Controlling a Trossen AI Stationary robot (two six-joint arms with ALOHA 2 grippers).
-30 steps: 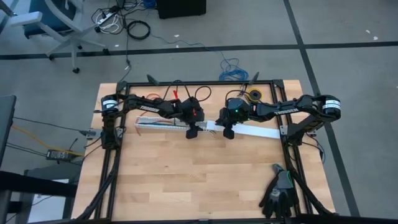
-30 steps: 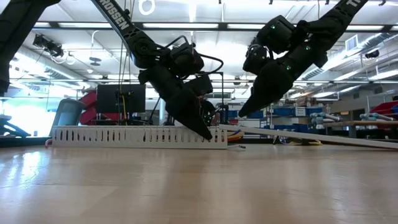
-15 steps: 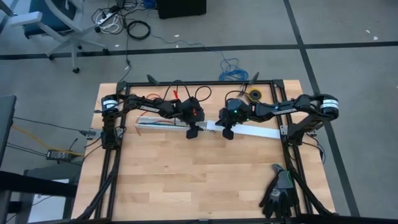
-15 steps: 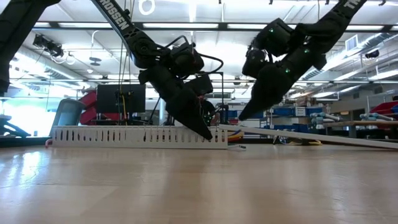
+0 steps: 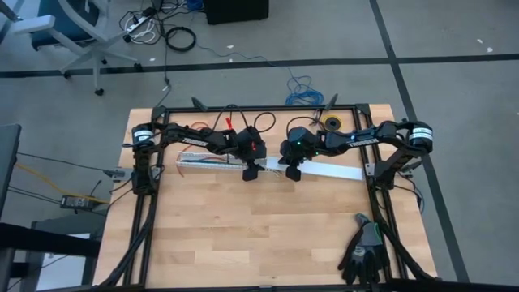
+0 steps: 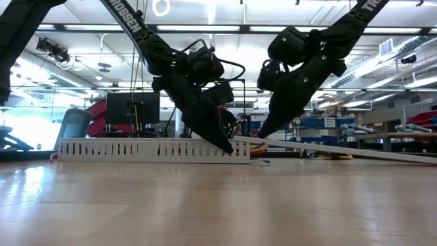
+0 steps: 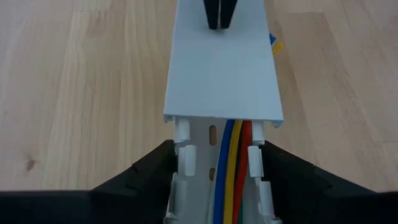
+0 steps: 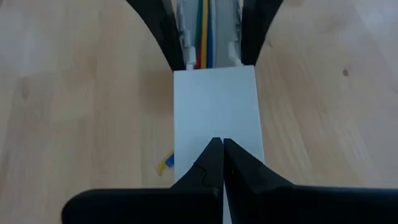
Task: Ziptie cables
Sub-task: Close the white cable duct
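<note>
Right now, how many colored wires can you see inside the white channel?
4, side by side in the white channel, seen from the left wrist: blue, yellow, red and green. More could hide under the white cover.

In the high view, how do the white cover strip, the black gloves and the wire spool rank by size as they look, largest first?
1. White cover strip, the longest, running right from the right hand.
2. Black gloves at the table's near right corner: shorter but broader, so the order of the first two is unsure.
3. Wire spool, clearly smallest.
</note>
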